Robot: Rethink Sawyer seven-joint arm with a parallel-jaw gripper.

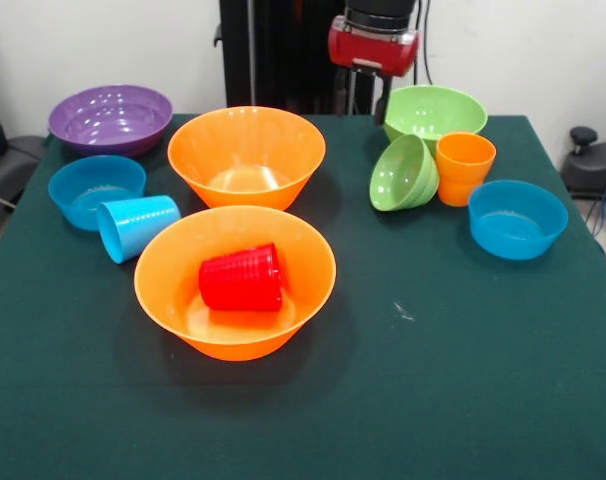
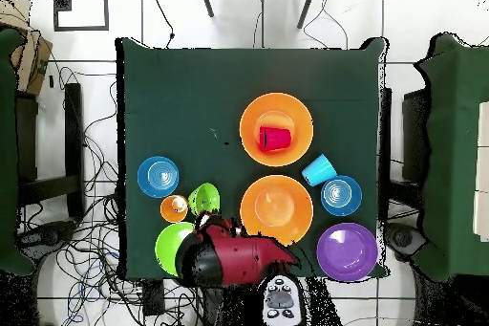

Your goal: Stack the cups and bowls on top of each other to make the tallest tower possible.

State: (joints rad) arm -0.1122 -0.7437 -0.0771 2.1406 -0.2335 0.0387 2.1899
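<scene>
No tower stands. A red cup point(image 1: 242, 278) point(image 2: 275, 138) lies on its side inside the near large orange bowl point(image 1: 173, 262) point(image 2: 250, 117). The second large orange bowl point(image 1: 246, 155) point(image 2: 276, 209) sits behind it, empty. A light blue cup point(image 1: 136, 226) point(image 2: 318, 169) lies on its side next to a small blue bowl point(image 1: 96, 190) point(image 2: 341, 195). The purple bowl point(image 1: 111, 118) point(image 2: 347, 250) is at the far left. The orange cup point(image 1: 464, 167) point(image 2: 174, 208) stands beside the tilted small green bowl point(image 1: 403, 172) point(image 2: 202, 197), the large green bowl point(image 1: 435, 110) point(image 2: 172, 246) and another small blue bowl point(image 1: 517, 218) point(image 2: 158, 176). My gripper point(image 1: 363, 105) point(image 2: 203, 229) hangs open and empty at the table's far edge, just left of the large green bowl.
The table has a dark green cloth point(image 1: 463, 380) point(image 2: 191, 93). The robot's black pedestal point(image 1: 273, 50) stands behind the far edge. Cables lie on the floor point(image 2: 86, 236) round the table.
</scene>
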